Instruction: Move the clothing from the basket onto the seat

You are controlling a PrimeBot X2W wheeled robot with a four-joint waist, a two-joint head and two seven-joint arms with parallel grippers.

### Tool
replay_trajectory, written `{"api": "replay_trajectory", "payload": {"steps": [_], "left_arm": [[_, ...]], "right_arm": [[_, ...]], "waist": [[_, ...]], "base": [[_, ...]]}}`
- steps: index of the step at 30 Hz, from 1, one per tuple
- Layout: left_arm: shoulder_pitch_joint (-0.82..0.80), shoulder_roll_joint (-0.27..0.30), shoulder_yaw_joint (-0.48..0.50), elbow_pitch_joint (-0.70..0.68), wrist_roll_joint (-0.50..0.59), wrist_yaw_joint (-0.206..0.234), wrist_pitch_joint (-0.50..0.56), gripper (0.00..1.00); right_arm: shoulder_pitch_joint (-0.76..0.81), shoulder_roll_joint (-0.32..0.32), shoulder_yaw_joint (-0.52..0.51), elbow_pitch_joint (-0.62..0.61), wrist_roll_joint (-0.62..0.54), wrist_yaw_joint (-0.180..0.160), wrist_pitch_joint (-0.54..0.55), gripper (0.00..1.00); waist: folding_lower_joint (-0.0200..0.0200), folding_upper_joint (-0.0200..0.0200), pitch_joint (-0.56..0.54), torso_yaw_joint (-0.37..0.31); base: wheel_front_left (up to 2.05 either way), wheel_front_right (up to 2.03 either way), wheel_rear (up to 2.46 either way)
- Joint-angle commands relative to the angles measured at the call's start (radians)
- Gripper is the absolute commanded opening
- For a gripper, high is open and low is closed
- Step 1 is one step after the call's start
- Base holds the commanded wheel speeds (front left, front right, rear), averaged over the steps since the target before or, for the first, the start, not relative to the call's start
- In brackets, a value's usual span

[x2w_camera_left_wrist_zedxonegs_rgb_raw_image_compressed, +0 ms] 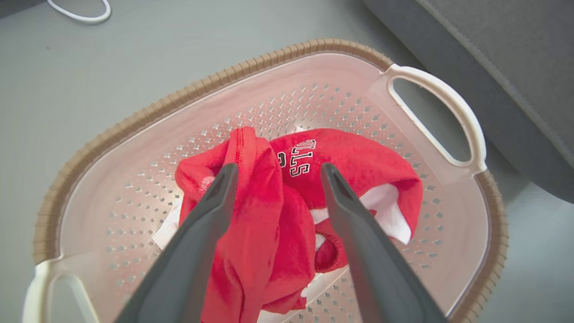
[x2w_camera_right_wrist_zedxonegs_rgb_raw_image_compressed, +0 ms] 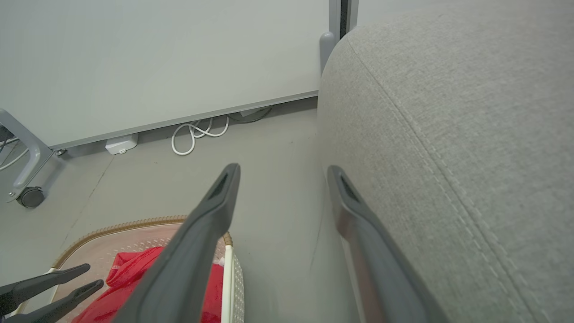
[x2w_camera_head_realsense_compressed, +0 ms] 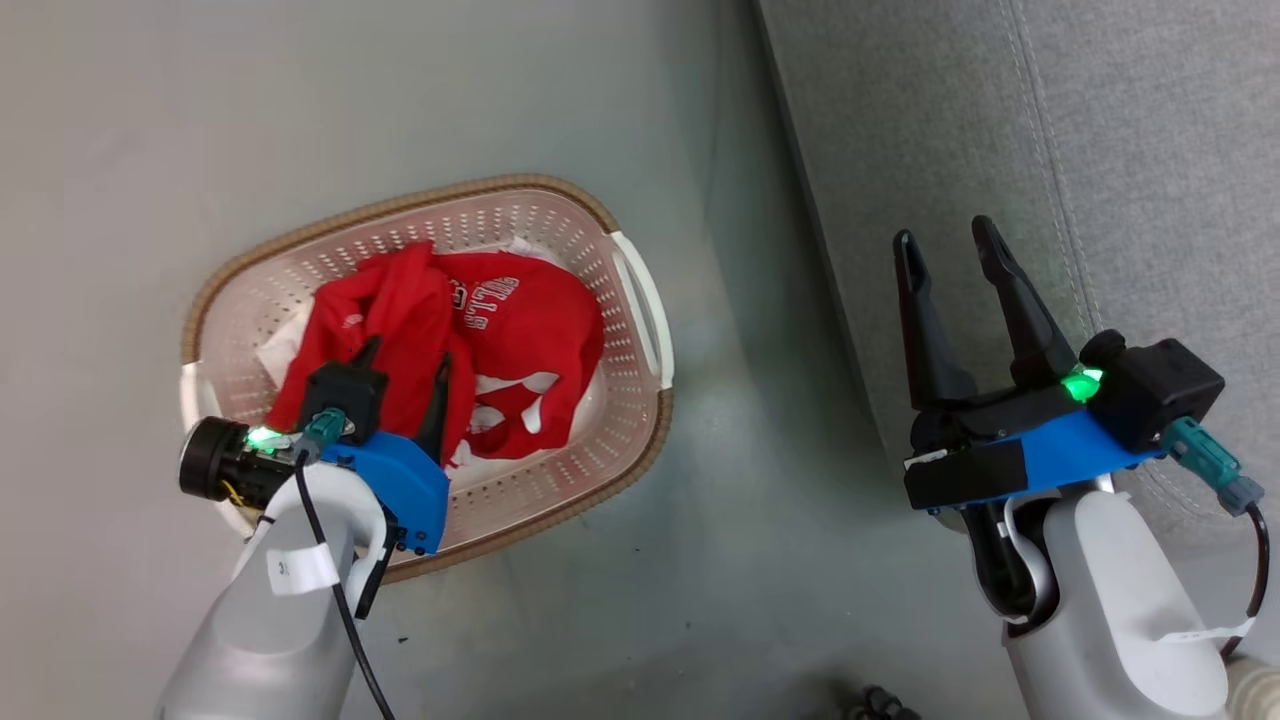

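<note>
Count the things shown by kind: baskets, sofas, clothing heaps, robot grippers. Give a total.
basket: 1
sofa: 1
clothing heap: 1
grippers: 2, left gripper and right gripper
Total: 5

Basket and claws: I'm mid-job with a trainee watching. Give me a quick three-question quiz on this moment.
1. True or false: the clothing lies inside the basket.
2. The left claw is: A) shut on fabric; B) open, over the clothing; C) gripping a basket handle.
3. Which claw is nearer the seat?

Key: 1 true. 2 B. 3 the right claw.
</note>
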Motion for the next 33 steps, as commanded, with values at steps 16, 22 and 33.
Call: {"api": "replay_trajectory", "payload": {"steps": [16,22,33], "left_arm": [[-0.132,0.043,-0.032,0.197,0.037,0.127,0.165,1.0],[-0.152,0.035,-0.029,0.241,0.028,0.174,0.237,1.0],[-0.132,0.018,-0.049,0.254,0.018,0.206,0.288,0.0]], "right_arm": [[-0.014,-0.003,0.052,-0.035,0.068,0.0,-0.005,1.0],[-0.008,-0.003,0.067,-0.032,0.083,0.0,-0.005,1.0],[0.005,-0.003,0.071,-0.028,0.086,0.0,-0.005,1.0]], "waist": [[-0.0002,0.0,0.081,-0.089],[-0.0002,0.0,0.086,-0.102],[-0.0002,0.0,0.077,-0.109]], "base": [[0.0,0.0,0.0],[0.0,0.0,0.0],[0.0,0.0,0.0]]}}
